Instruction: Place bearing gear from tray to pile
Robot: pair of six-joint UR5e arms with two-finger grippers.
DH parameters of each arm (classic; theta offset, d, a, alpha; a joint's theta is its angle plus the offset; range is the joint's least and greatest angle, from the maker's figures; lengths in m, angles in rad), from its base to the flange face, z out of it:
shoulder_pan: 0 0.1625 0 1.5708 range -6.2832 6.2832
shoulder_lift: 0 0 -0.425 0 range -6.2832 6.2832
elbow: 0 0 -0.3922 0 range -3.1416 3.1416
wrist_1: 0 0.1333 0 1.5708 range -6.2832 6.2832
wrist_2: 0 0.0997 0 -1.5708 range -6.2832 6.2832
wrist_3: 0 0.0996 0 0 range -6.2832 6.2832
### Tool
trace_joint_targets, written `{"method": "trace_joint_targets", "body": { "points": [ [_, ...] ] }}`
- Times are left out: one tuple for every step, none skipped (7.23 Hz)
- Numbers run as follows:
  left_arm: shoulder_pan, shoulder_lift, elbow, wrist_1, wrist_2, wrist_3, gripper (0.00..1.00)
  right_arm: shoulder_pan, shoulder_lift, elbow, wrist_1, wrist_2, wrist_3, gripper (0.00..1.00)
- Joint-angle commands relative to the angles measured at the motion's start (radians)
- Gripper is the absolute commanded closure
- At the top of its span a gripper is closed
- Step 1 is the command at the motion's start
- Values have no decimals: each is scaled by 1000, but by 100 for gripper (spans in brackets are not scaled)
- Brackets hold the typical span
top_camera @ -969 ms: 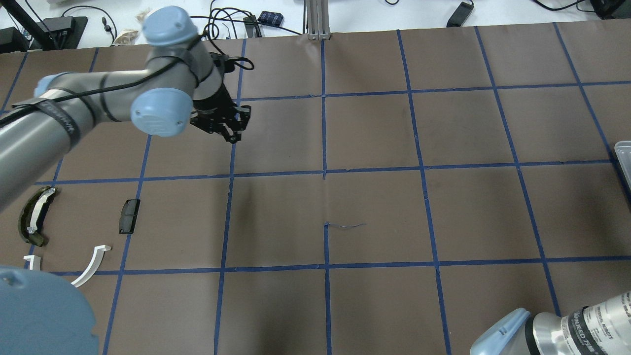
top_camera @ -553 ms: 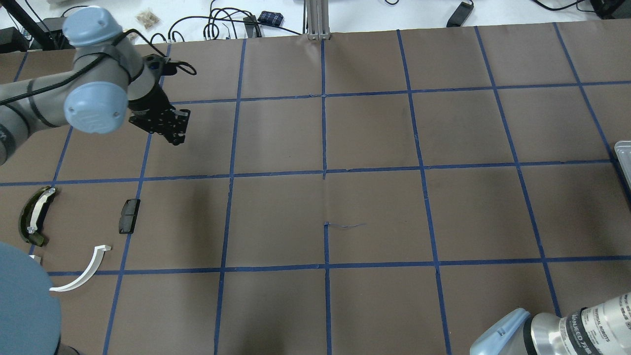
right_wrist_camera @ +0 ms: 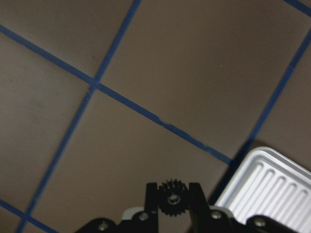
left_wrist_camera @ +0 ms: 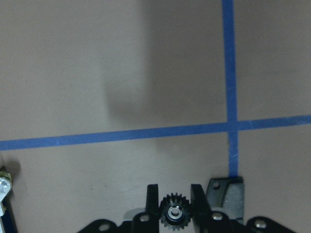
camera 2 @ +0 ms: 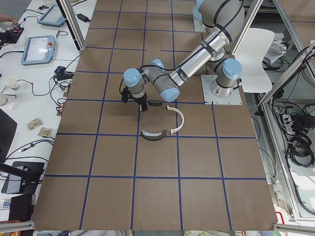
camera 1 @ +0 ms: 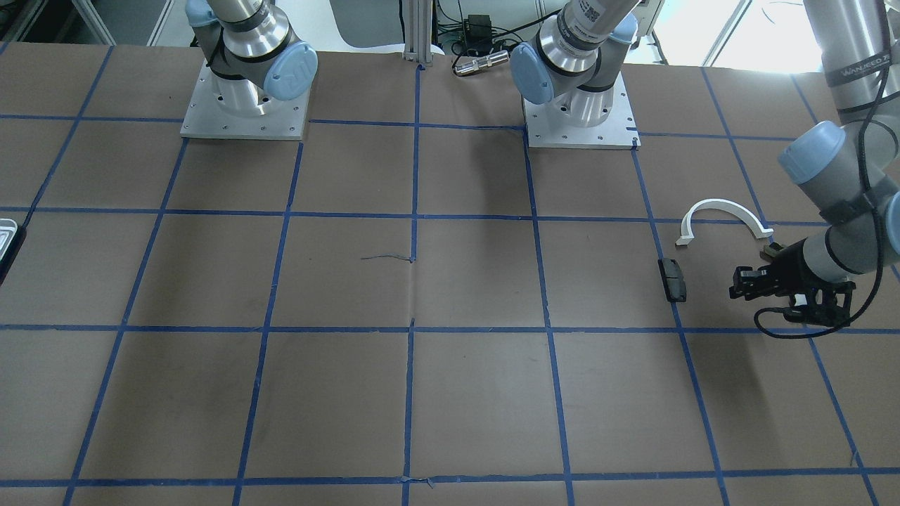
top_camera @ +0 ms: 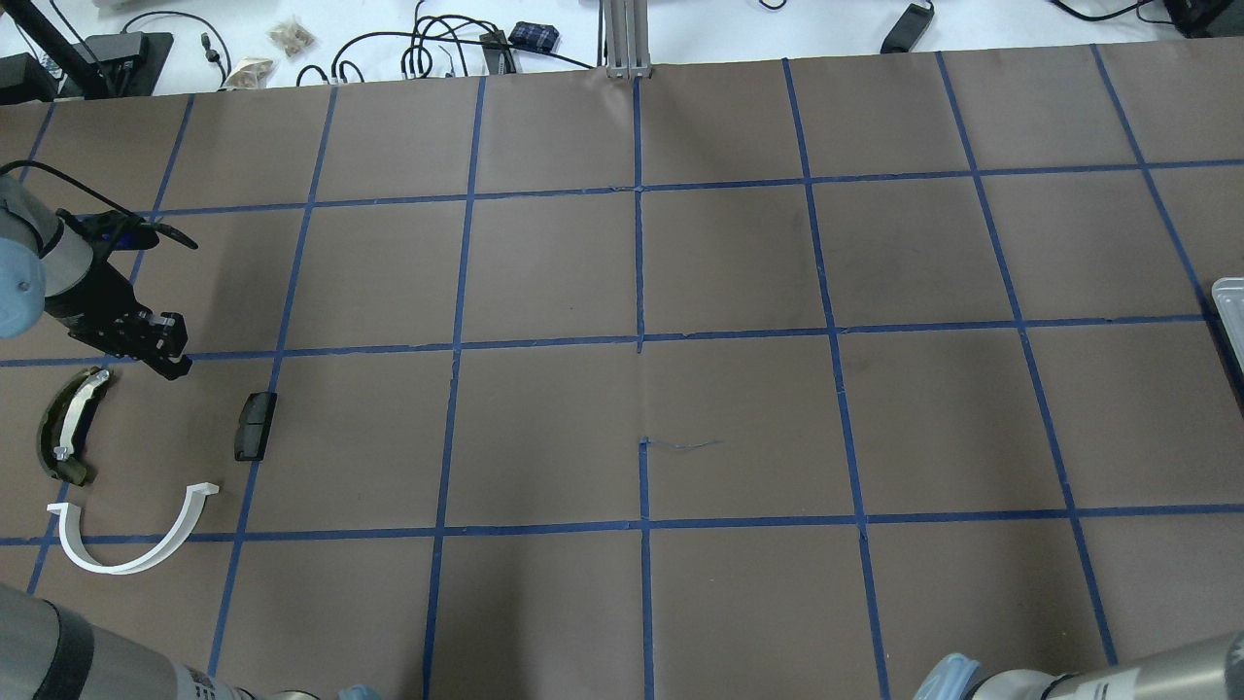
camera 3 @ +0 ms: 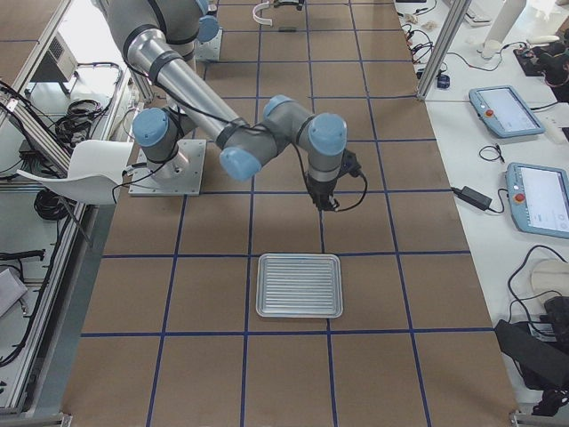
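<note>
arms: my left arm (camera 1: 854, 42), right arm (camera 3: 187, 84); silver-grey tubes, pale-blue joint caps;
grippers: left gripper (left_wrist_camera: 175, 194), right gripper (right_wrist_camera: 172, 191); black, small screws;
cable (camera 1: 780, 336): black

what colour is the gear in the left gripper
The bearing gear is black with a silvery hub; best in left wrist view.

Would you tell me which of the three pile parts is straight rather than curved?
The small black block; the white half-ring and the dark olive piece beside it both bend into arcs.
</note>
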Motion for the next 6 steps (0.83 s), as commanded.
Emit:
{"method": "trace_joint_targets", "body": {
  "points": [
    [13,-15,-62,99,5,17,80,334,-20,41,18,7,520,100],
    [13,-25,-64,145,0,13,25,482,-6,55,10,9,768,100],
    [21,-28,-55,151,-7,5,23,632,9,92,-47,10,992,100],
    [57,-14,-47,135,-18,36,2,770,58,112,-177,9,1226,100],
    [51,-11,-44,118,-97,30,0,881,106,129,-256,10,1419,100],
    [42,-9,-41,122,-207,24,0,955,161,135,-352,9,1531,100]
  ]
}}
